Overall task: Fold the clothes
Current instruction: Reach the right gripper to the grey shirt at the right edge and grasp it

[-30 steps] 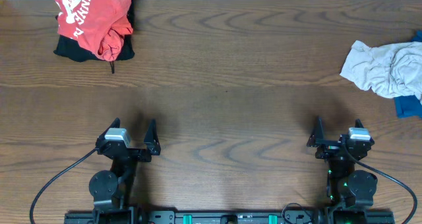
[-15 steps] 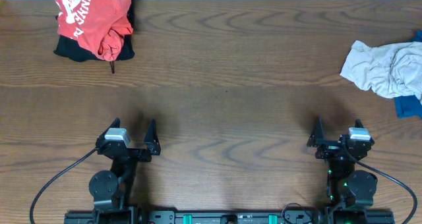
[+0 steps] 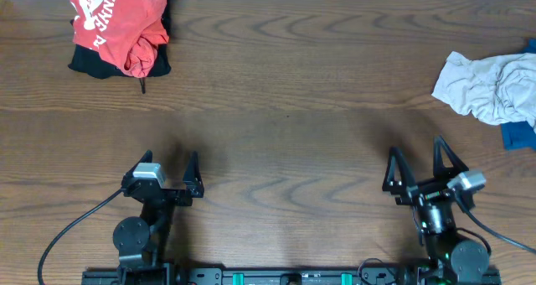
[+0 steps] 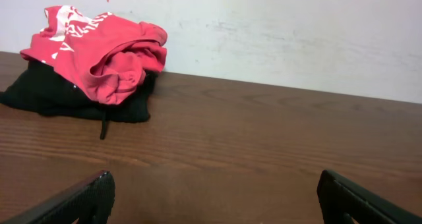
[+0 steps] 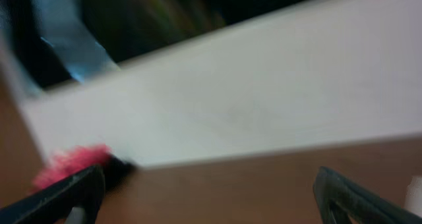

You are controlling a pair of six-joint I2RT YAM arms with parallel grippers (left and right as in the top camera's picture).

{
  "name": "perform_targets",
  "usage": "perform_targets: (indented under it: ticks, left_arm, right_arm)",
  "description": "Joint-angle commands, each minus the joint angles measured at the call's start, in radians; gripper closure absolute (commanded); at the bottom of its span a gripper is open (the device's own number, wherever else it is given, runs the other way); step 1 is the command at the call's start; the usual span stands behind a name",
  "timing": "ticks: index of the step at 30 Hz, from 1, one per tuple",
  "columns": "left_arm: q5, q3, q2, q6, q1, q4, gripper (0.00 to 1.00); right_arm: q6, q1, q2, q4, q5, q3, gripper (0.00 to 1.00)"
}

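A crumpled red garment with white print [image 3: 117,25] lies on a black garment [image 3: 88,63] at the far left corner of the table; both show in the left wrist view [image 4: 99,53]. A crumpled beige garment [image 3: 490,85] lies at the right edge over a blue one [image 3: 517,136]. My left gripper [image 3: 172,166] is open and empty near the front edge, and its fingertips show in the left wrist view [image 4: 214,194]. My right gripper [image 3: 416,158] is open and empty at the front right. Its wrist view [image 5: 208,194] is blurred, with the red pile [image 5: 72,163] small at left.
The brown wooden table [image 3: 285,109] runs to a white wall [image 4: 297,33] at the back. Black cables trail from both wrists at the front edge.
My right arm has turned and lifted, and its fingers now point up toward the back of the table. The left arm and the clothes have not moved.
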Motion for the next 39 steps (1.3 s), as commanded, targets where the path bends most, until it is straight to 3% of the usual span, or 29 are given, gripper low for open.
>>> perform_targets:
  ticks: [1, 4, 7, 12, 16, 19, 26, 31, 35, 39]
  left_arm:
    - [0.007, -0.016, -0.006, 0.017, -0.006, -0.038, 0.02]
    - [0.007, -0.016, -0.006, 0.017, -0.006, -0.038, 0.02]
    - [0.007, -0.016, -0.006, 0.017, -0.006, -0.038, 0.02]
    - [0.007, -0.016, -0.006, 0.017, -0.006, -0.038, 0.02]
    - [0.007, -0.016, -0.006, 0.017, -0.006, -0.038, 0.02]
    - [0.007, -0.016, -0.006, 0.017, -0.006, -0.038, 0.02]
    - [0.007, -0.016, -0.006, 0.017, -0.006, -0.038, 0.02]
    - [0.008, -0.016, -0.006, 0.017, -0.006, -0.038, 0.02]
    - [0.007, -0.016, -0.006, 0.017, -0.006, -0.038, 0.02]
    - [0.007, -0.016, -0.006, 0.017, -0.006, -0.038, 0.02]
  right_arm:
    - [0.111, -0.006, -0.005, 0.116, -0.118, -0.001, 0.01]
    - [0.04, -0.007, -0.005, 0.237, -0.119, 0.008, 0.01]
    - [-0.076, -0.007, 0.002, 0.215, -0.105, 0.07, 0.01]
    - [-0.243, -0.007, 0.112, -0.041, 0.01, 0.267, 0.01]
    - [-0.395, -0.008, 0.325, -0.232, 0.247, 0.459, 0.01]
    - [-0.396, -0.015, 0.525, -0.343, 0.382, 0.605, 0.01]
    - [-0.366, -0.089, 1.006, -0.578, 0.37, 1.013, 0.01]
    - [-0.367, -0.19, 1.307, -0.809, 0.257, 1.332, 0.01]
    - [-0.366, -0.26, 1.448, -0.949, 0.144, 1.519, 0.01]
    - [-0.367, -0.301, 1.488, -0.903, 0.184, 1.542, 0.01]
